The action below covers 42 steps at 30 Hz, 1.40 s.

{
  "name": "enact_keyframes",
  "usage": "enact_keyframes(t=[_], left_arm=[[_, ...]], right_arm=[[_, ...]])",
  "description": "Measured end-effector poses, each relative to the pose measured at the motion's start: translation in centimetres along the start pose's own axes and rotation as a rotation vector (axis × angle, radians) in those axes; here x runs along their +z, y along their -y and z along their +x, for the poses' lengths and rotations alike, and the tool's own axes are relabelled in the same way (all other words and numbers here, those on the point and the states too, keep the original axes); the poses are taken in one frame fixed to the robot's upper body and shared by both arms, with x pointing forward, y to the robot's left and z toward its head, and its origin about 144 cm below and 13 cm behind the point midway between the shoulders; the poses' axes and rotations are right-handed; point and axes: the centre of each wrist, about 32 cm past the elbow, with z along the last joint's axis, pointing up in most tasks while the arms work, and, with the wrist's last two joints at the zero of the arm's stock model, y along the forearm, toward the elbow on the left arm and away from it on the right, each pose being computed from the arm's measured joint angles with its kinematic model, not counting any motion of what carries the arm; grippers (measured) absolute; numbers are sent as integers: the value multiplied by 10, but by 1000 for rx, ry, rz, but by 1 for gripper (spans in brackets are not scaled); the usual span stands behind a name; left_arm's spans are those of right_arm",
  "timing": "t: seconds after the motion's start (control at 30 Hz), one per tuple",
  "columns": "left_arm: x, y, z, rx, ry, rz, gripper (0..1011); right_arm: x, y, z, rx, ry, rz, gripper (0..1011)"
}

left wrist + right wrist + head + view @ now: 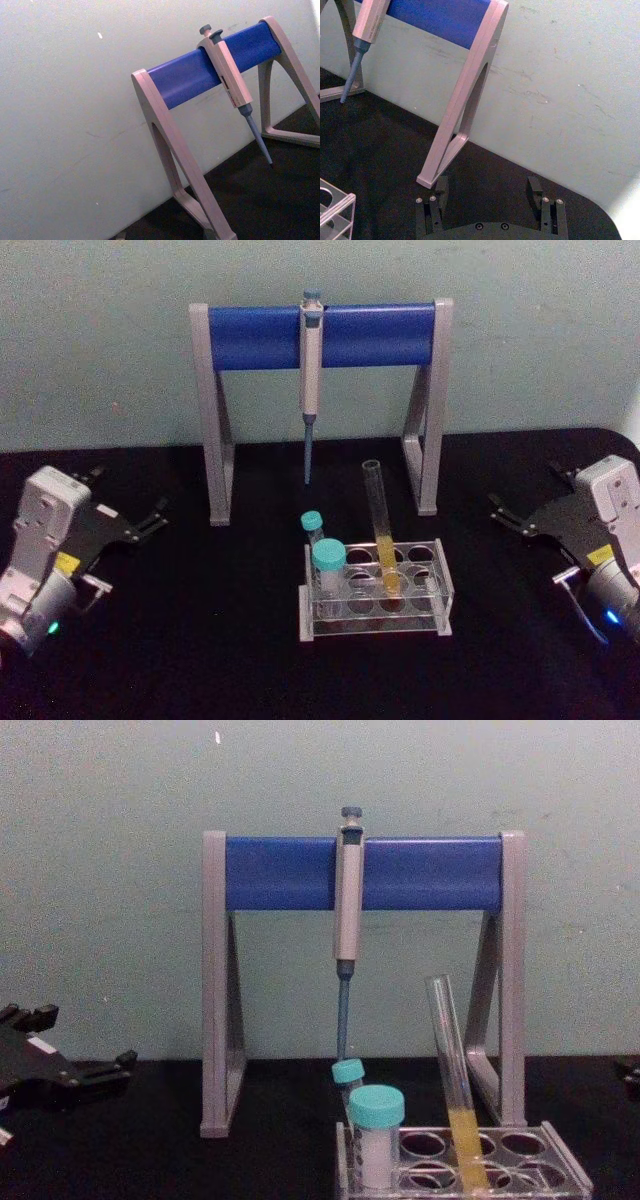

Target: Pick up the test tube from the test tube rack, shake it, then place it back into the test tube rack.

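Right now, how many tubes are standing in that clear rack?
3. In the rack, a small teal-capped tube and a wider teal-capped tube stand at the left end; the uncapped test tube with yellow liquid leans near the middle.

The test tube [376,510] is clear, glossy glass, and the test tube rack [445,590] is transparent hard plastic with shiny edges. The teal caps [328,556] beside it are smooth plastic. The surface [180,640] is matt black and takes no shine. The pipette stand [215,420] has smooth grey plastic legs and a satin blue bar [255,337]. The pipette [311,360] is pale grey plastic. The wall [90,350] is matt, faintly scuffed paint. The right gripper [487,184] has matt black jaws with small bright screw heads.
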Motion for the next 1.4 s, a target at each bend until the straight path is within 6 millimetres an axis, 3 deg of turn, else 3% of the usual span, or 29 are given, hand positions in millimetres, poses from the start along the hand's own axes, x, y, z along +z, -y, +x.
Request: enact_keyframes(t=[0.57,0.93,1.4], left_arm=[[0,0,0,0,0,0,1001],[0,0,0,0,0,0,1001],[0,0,0,0,0,0,1001]], right_arm=[[1,3,2,13,-17,42,1000],[8,5,3,149,-122,123,1000],[25,-10,-3,345,-215,168,1000]])
